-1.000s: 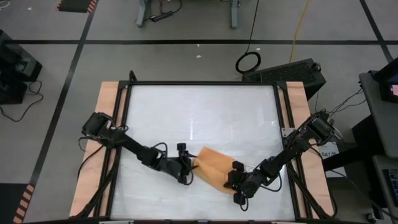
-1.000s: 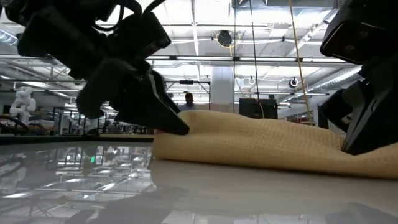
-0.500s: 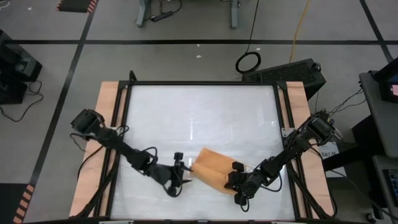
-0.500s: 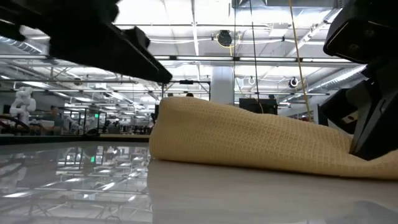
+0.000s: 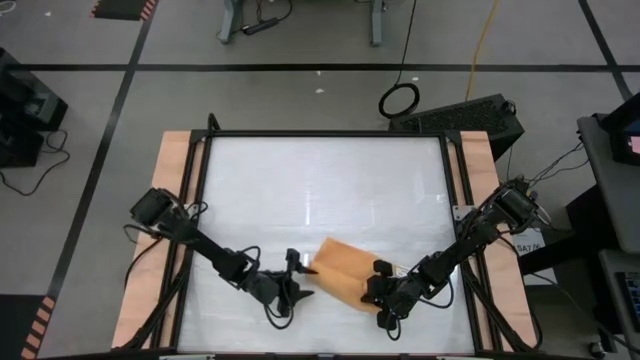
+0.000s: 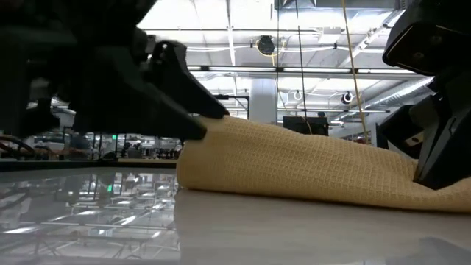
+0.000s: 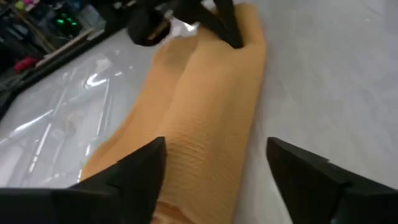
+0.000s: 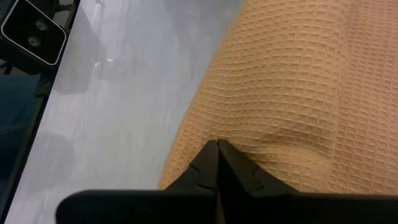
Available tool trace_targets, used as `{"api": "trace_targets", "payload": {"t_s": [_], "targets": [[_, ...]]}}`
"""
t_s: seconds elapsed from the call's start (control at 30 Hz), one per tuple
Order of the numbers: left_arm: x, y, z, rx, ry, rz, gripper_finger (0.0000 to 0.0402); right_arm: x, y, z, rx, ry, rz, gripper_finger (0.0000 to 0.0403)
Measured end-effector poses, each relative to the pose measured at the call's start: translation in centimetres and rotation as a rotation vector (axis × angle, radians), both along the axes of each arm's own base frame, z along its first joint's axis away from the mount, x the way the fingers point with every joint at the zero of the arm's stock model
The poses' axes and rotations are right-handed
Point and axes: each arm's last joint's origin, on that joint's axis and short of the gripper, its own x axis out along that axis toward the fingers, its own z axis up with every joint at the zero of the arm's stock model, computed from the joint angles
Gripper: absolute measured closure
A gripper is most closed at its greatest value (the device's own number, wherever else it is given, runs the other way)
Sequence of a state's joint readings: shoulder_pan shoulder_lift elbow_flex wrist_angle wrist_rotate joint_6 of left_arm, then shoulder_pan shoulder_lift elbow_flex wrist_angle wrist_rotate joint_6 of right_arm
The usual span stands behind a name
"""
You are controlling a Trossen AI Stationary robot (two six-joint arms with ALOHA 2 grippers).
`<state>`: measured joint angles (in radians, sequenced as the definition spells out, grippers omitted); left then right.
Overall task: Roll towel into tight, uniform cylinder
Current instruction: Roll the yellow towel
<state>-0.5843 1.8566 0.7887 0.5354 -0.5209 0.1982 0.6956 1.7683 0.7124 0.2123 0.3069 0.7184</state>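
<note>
Since the earlier frame, we see the left gripper point(image 5: 293, 289) off the towel point(image 5: 345, 271), jaws spread and empty at its left end. Right gripper point(image 5: 383, 297), shut, presses the right end. Lying near the table's point(image 5: 330, 170) front edge, the orange-tan waffle-weave roll looks soft, light and springy; we would pinch both ends.

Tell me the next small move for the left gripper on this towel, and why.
Probably ease the left gripper forward and close on the near end of the towel. Its fingers stand open on either side of that end, gripping nothing, while the right gripper is shut against the far end.
</note>
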Motion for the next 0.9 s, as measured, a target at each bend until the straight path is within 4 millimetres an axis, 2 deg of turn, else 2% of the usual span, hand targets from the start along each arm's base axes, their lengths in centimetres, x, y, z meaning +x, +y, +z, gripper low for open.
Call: {"api": "trace_targets", "payload": {"t_s": [0.17, 0.3, 0.6, 0.7, 0.9], "targets": [[0.1, 0.0, -2.8, 0.074, 0.080, -0.037, 0.0063, 0.0, 0.0, 0.0, 0.000, 0.000, 0.000, 0.0403], [0.7, 0.5, -3.4, 0.103, 0.066, 0.001, 0.0046, 0.0, 0.0, 0.0, -0.001, 0.000, 0.000, 0.0403], [1.1, 0.7, -0.9, 0.138, 0.014, -0.005, 0.0051, 0.0, 0.0, 0.0, 0.003, 0.001, -0.004, 0.0403], [1.6, 1.6, -1.3, 0.130, 0.090, -0.003, 0.0051, 0.0, 0.0, 0.0, 0.002, 0.001, -0.003, 0.0403], [3.3, 3.2, -0.8, 0.060, 0.221, -0.044, 0.0052, 0.0, 0.0, 0.0, 0.002, 0.001, -0.002, 0.0403]]}}
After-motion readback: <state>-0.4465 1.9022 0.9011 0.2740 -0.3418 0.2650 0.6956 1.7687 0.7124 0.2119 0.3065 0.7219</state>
